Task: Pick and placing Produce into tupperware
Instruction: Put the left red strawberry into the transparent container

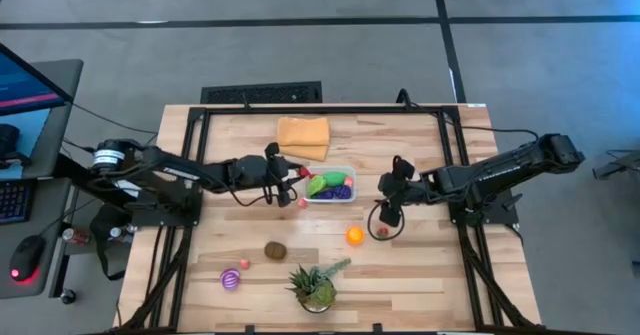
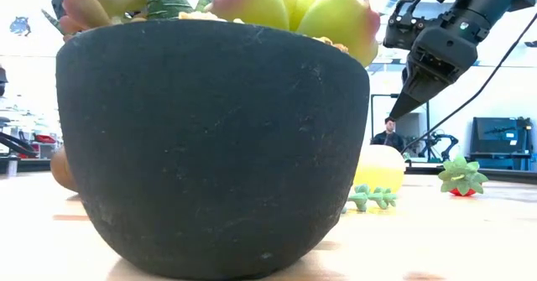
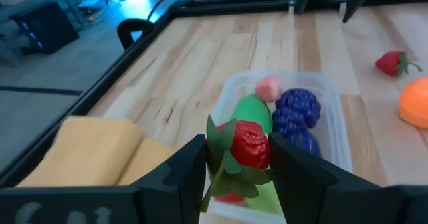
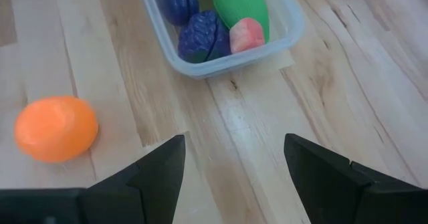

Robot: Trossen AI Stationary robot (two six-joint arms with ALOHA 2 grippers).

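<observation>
The clear tub (image 1: 330,186) stands at the table's middle and holds a green piece (image 3: 253,109), purple berries (image 3: 296,110) and a small pink piece (image 3: 268,87). My left gripper (image 1: 297,173) is at the tub's left end, shut on a red strawberry (image 3: 249,146). My right gripper (image 1: 389,207) hangs open right of the tub, above bare wood (image 4: 234,164), touching nothing. On the table lie an orange (image 1: 354,236), a second strawberry (image 1: 381,232), a brown piece (image 1: 275,249), a striped pink-purple piece (image 1: 231,279) and two small pink pieces (image 1: 299,203). My left gripper pinches the red strawberry's body (image 3: 257,150) between its two fingers (image 3: 190,174), coming level from the table's left. The green leaves (image 3: 224,158) hang down beside and below the fruit. The strawberry is lifted clear, over the tub's left rim (image 3: 231,90).
A folded orange cloth (image 1: 303,138) lies behind the tub, toward the far edge. The spiky potted plant (image 1: 317,287) stands near the near edge and fills the low view (image 2: 210,138). A black frame (image 1: 320,108) runs round the table. A person (image 2: 388,135) sits in the room behind.
</observation>
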